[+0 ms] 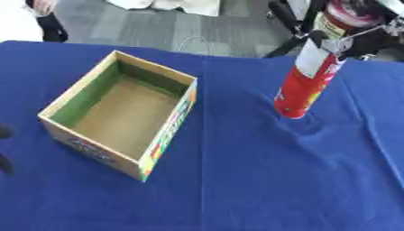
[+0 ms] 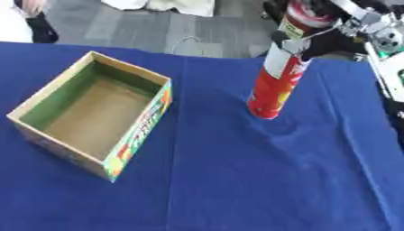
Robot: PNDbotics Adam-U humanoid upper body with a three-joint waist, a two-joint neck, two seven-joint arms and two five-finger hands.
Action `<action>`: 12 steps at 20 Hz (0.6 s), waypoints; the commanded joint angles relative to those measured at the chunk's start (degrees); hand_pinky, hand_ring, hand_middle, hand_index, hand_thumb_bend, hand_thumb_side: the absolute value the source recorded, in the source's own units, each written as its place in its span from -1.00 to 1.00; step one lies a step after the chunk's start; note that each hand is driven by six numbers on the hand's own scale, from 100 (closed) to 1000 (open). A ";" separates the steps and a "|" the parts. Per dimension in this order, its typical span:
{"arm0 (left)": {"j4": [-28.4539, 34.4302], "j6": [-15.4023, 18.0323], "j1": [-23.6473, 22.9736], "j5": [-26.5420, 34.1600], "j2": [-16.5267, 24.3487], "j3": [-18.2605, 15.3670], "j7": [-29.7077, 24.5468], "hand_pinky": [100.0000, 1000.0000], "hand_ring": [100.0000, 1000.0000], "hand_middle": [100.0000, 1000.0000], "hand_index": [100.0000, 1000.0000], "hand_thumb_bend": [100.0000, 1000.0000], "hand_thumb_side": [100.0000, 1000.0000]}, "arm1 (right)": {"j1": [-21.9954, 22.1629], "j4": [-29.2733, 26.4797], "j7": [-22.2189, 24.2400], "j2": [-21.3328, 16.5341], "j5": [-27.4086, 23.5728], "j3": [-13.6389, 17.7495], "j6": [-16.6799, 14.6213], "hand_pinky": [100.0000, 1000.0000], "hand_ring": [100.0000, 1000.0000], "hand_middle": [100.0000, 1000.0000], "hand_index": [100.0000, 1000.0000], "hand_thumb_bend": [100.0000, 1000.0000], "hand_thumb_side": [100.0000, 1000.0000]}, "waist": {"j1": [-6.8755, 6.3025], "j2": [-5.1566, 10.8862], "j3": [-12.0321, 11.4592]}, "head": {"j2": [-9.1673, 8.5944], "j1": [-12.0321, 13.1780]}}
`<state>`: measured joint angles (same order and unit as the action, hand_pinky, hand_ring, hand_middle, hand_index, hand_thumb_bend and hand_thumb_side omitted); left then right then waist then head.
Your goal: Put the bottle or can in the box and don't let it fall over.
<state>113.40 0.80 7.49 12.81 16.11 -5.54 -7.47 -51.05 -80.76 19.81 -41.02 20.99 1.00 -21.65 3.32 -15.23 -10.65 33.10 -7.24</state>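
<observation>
Your right hand [image 2: 315, 38] is wrapped round the upper half of the tall red can [image 2: 276, 85], which leans, base touching or just off the blue tablecloth [image 2: 236, 180], right of centre. Looks like the lift-and-carry step: can gripped, not yet moved toward the box. Next you need to raise it enough to pass the near wall, bring it upright, swing left. Cardboard box [image 1: 170, 117] sits open-topped well to the left, inside bare, sitting askew to the table edge. Open cloth between can and box, nothing in the path. Tall can, shallow box: set it down flat before letting go. Left hand [image 1: 5, 149]: only dark bits at the left edge, can't tell its state.
</observation>
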 commanded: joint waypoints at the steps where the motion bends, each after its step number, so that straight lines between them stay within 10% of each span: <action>1: 1.19 0.14 0.14 -0.18 1.23 -0.32 -0.24 -0.41 0.46 0.24 0.33 -0.83 0.62 | -3.22 -2.58 -0.52 -0.50 -2.22 0.65 1.27 -1.00 -1.00 -1.00 -0.91 -1.00 -1.00 | -0.09 1.69 -0.12 | 0.32 -0.33; 12: 1.19 -0.19 0.30 0.09 1.67 0.46 -0.89 -0.41 0.44 0.25 0.34 -0.84 0.60 | -13.96 -5.20 1.14 10.43 -3.64 -3.83 3.43 -1.00 -1.00 -1.00 -0.92 -1.00 -1.00 | 0.81 3.07 -2.73 | 1.10 -2.65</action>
<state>113.40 0.60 7.50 12.67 16.17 -5.16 -8.10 -63.40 -84.58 20.79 -30.92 17.37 -2.82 -18.32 4.49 -13.56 -13.45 34.16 -9.46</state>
